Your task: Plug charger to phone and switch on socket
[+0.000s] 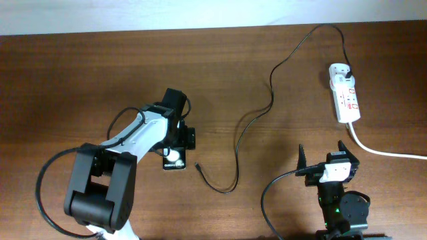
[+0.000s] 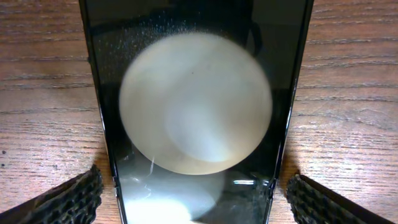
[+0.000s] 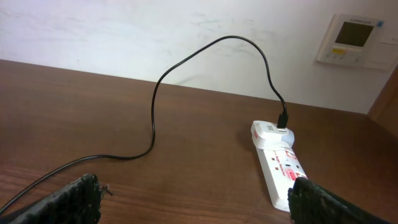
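The black phone (image 1: 175,159) lies flat on the table under my left gripper (image 1: 177,138). In the left wrist view the phone (image 2: 199,112) fills the frame with a round white reflection, and my open left gripper (image 2: 196,199) straddles it, one finger on each side, not touching. The thin black charger cable (image 1: 257,113) runs from the white socket strip (image 1: 345,93) to its loose connector tip (image 1: 197,166) just right of the phone. My right gripper (image 1: 323,155) is open and empty near the front edge. In the right wrist view, cable (image 3: 186,62) and socket (image 3: 280,158) lie ahead.
The strip's thick white cord (image 1: 387,152) runs off to the right edge. A white wall panel (image 3: 351,38) hangs on the wall behind the wooden table (image 1: 80,80).
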`<state>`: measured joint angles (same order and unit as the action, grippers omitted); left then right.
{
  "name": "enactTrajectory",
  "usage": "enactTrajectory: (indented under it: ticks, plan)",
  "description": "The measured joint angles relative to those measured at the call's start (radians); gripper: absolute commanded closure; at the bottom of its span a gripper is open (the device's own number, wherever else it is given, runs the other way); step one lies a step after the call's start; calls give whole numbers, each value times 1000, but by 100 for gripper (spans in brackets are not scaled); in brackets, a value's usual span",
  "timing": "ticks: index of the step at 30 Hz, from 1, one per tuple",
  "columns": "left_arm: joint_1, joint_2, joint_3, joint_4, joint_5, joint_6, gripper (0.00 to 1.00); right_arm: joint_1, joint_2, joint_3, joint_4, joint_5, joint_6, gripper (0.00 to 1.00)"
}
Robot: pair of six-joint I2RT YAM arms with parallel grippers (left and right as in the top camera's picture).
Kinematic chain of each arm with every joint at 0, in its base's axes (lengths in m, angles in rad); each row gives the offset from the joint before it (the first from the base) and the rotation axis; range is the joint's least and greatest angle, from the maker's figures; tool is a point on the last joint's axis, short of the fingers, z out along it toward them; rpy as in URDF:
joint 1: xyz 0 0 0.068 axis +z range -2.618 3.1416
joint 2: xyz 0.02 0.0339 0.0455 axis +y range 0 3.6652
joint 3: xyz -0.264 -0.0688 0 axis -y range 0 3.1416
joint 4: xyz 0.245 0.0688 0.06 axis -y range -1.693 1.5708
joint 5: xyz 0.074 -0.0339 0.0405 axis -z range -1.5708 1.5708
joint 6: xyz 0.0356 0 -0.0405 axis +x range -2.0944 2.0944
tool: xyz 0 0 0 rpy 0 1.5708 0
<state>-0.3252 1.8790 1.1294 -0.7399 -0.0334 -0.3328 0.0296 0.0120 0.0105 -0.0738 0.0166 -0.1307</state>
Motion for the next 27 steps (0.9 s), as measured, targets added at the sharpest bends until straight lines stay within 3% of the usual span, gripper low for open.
enactTrajectory:
  ticks: [27]
  plan:
    - [0,0,-1,42,-12,3,16,0,0,0,0,0,0,1]
